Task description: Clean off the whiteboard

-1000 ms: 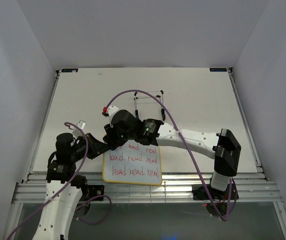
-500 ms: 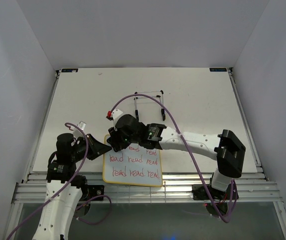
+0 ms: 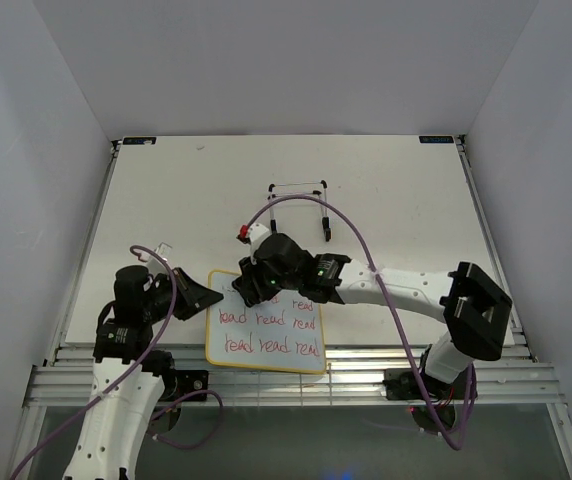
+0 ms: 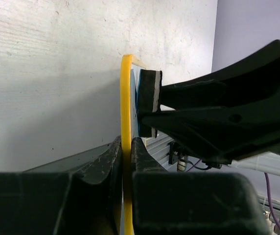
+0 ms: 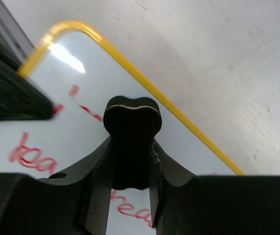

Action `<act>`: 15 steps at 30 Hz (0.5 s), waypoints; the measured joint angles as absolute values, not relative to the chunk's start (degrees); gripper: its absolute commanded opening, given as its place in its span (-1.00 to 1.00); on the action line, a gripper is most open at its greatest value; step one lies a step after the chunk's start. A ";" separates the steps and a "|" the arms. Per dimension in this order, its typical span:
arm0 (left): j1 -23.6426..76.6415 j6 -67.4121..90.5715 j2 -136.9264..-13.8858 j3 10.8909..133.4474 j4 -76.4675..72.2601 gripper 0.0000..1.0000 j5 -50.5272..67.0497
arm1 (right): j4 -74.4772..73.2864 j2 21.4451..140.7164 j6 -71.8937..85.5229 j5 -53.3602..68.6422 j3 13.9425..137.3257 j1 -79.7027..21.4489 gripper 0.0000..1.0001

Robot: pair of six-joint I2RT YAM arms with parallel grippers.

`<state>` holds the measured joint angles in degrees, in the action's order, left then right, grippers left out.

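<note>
The whiteboard (image 3: 266,338) is held up above the near edge of the table, yellow-framed, with rows of red words; its top left part shows only faint red marks. My left gripper (image 3: 204,298) is shut on its left edge; in the left wrist view the fingers (image 4: 126,144) pinch the yellow frame (image 4: 126,93). My right gripper (image 3: 254,286) is shut on the black bone-shaped eraser (image 5: 131,122) and presses it on the board's top row (image 5: 81,98), near the upper edge. The eraser also shows edge-on in the left wrist view (image 4: 149,103).
A thin black wire stand (image 3: 298,190) sits behind the board at mid-table. The right arm's purple cable (image 3: 351,230) arcs over it. An aluminium rail (image 3: 386,365) runs along the table's near edge. White walls close in on three sides.
My right gripper has slid the eraser to the right along the top row, and the board's top left corner has come into view behind it. The left gripper has kept its hold.
</note>
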<state>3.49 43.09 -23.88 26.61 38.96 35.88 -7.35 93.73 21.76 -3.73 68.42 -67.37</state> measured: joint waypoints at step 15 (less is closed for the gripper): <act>3.60 43.55 -24.21 26.61 38.02 -1.00 35.66 | 4.47 82.15 27.66 0.34 40.51 -53.41 -0.75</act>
